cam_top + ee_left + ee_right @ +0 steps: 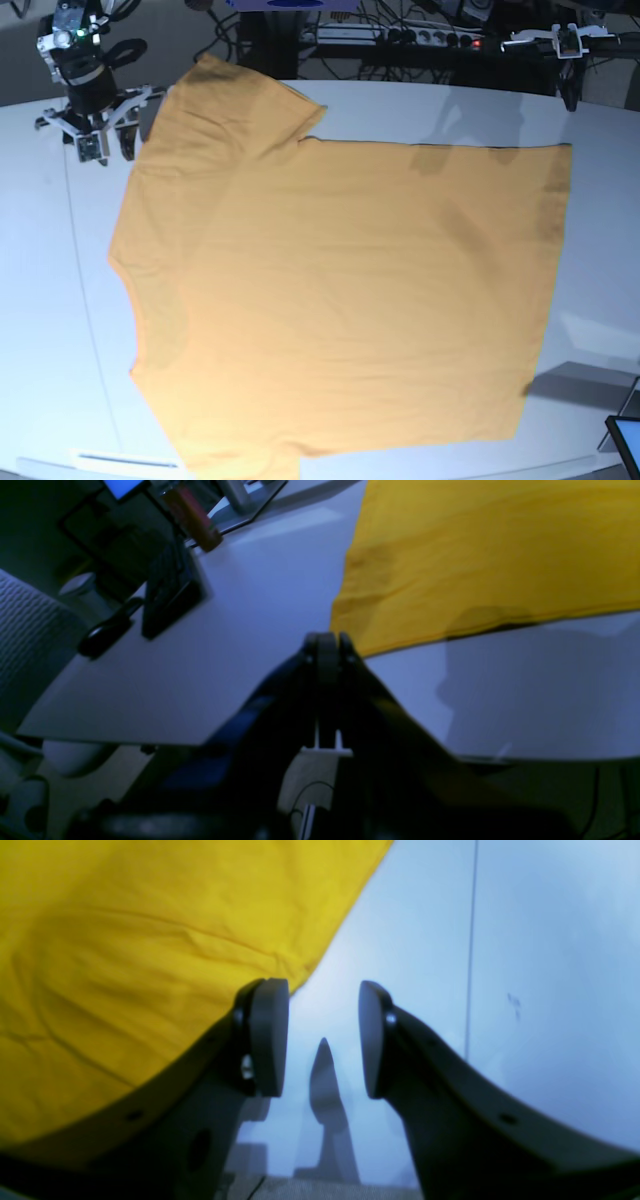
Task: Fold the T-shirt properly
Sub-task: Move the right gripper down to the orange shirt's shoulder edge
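T-shirt (340, 300): plain orange-yellow, short sleeves | state: spread flat, unfolded, few soft wrinkles | pose: lying sideways, sleeves toward left, hem toward right | place: covering most of white table

My right gripper (323, 1037) has curved black fingers with flat grey oval pads (270, 1035) and small silver screws. My left gripper (327, 647) is black with rounded tips.

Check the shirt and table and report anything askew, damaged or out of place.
Nothing stands out. The T-shirt lies spread flat and unfolded on the table, with only soft wrinkles and no visible tear or stain. Both grippers are clear of the cloth.
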